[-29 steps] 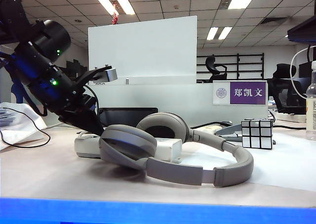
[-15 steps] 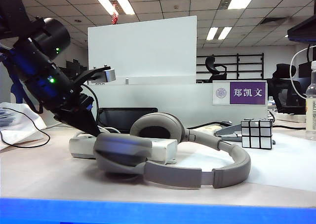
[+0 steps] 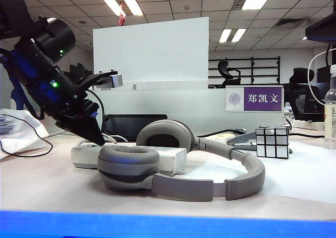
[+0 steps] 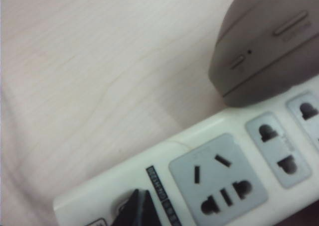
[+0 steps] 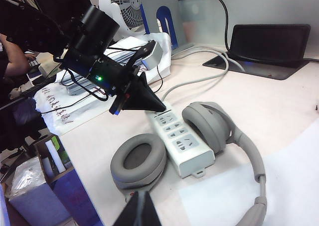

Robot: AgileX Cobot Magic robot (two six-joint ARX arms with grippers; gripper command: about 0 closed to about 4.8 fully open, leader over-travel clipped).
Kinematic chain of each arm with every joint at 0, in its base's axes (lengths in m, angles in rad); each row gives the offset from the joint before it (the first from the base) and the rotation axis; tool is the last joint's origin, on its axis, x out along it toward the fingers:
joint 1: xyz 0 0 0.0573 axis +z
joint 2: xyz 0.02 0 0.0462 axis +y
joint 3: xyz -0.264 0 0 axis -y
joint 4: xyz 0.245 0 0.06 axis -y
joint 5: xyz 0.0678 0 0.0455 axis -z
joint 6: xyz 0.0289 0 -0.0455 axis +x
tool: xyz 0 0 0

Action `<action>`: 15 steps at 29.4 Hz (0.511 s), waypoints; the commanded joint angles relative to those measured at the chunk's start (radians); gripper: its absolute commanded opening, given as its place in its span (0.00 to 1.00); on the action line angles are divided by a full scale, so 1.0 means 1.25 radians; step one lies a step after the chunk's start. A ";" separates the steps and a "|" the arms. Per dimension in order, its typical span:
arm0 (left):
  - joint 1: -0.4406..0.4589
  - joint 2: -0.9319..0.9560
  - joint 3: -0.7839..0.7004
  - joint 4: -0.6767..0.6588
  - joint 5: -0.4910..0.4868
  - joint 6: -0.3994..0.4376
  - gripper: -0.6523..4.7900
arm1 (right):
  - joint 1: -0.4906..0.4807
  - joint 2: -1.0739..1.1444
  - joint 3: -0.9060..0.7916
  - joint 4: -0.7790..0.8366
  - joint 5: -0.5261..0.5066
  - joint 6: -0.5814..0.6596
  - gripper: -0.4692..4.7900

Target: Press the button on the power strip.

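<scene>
Nearest the front edge of the pale wood counter (image 3: pixel 47 188) lie the grey headphones (image 3: pixel 181 162), one ear cup flat on the surface with its cushion up, the other cup standing behind it, and the band curving round to the right. Between the two cups, touching them, runs the power strip (image 3: pixel 86 155), a long off-white block lying flat with its sockets facing up; its pale cable (image 5: pixel 197 71) leaves the far left end and loops back across the counter.

The left gripper (image 3: pixel 97 136) slants down from the left arm onto that cable end of the strip. Its dark fingers (image 4: pixel 137 211) are clenched into a single point, grasping nothing, and in the left wrist view that point sits on the strip's end just beside the first socket; whether it actually presses the switch is hidden beneath the tip.

The right gripper (image 5: pixel 139 209) hangs above the near side of the counter, well apart from the strip, its fingers likewise drawn together and empty.

Further right stands a black-and-silver puzzle cube (image 3: pixel 273 142), with a clear bottle (image 3: pixel 330 115) at the far right. Behind the headphones lies a dark tablet (image 3: pixel 134 125).
</scene>
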 commanded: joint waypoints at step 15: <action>0.008 -0.005 -0.033 -0.261 -0.055 -0.012 0.11 | 0.000 -0.001 0.002 0.016 -0.001 -0.003 0.09</action>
